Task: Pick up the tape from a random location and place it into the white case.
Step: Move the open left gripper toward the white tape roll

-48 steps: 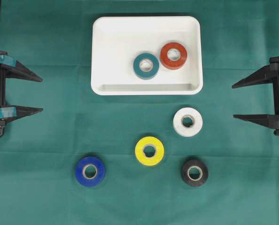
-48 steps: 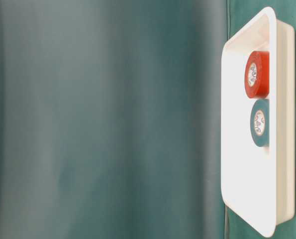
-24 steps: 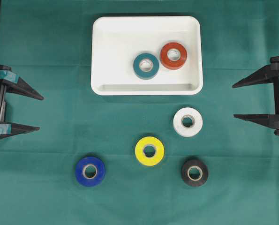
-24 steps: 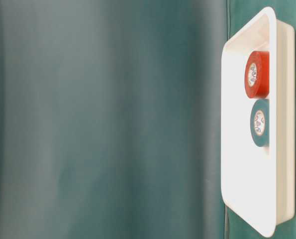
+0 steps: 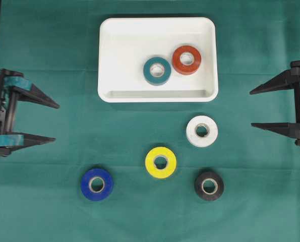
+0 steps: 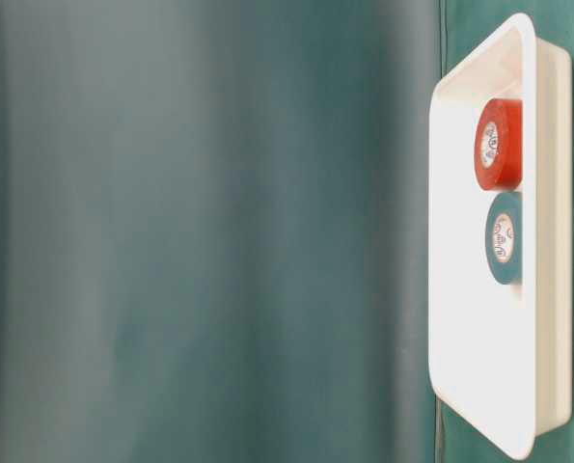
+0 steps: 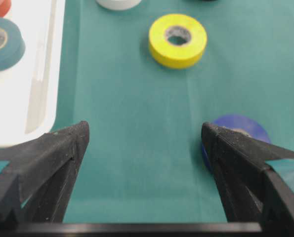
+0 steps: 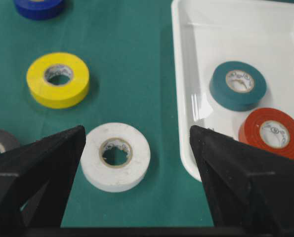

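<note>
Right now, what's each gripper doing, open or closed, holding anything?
Left gripper: open, holding nothing, over the cloth.
Right gripper: open, holding nothing, at the table's edge.

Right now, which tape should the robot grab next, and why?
Probably the left gripper should reach toward the blue tape: its jaws stand open and empty, and that roll lies nearest. Four rolls lie outside the white case.

A white case (image 5: pixel 109 55) holds teal (image 5: pixel 157 71) and red (image 5: pixel 186 60) rolls; white (image 5: pixel 202 131), yellow (image 5: pixel 161 162), blue (image 5: pixel 97 184) and black (image 5: pixel 209 186) rolls lie on green cloth (image 5: pixel 49 212).
</note>
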Robot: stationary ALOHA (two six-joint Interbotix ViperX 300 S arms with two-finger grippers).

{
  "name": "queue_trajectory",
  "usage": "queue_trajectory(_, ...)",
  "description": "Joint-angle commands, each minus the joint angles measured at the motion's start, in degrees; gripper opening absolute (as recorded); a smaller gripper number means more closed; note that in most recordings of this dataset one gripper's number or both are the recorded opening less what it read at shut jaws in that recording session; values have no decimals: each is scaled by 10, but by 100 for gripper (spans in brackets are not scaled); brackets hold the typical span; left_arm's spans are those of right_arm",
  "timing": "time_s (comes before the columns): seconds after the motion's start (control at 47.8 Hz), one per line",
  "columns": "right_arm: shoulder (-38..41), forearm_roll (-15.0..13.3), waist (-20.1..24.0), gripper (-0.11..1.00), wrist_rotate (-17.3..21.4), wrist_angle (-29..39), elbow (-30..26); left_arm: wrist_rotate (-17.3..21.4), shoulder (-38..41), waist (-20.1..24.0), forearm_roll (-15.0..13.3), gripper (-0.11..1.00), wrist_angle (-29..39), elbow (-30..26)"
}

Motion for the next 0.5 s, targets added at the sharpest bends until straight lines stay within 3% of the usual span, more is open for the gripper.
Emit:
queue_trajectory(0.0,2,1,-2,85,0,-6,-11,1,35,-3,0,97,-32,-23)
queue_trajectory(0.209,4,-1,-2,85,0,-5,-11,1,123,-3,-1,97,-81,-62)
queue_trajectory(0.481,4,-2,-2,85,-1,-4,-11,6,262,-3,1,97,-89,-171)
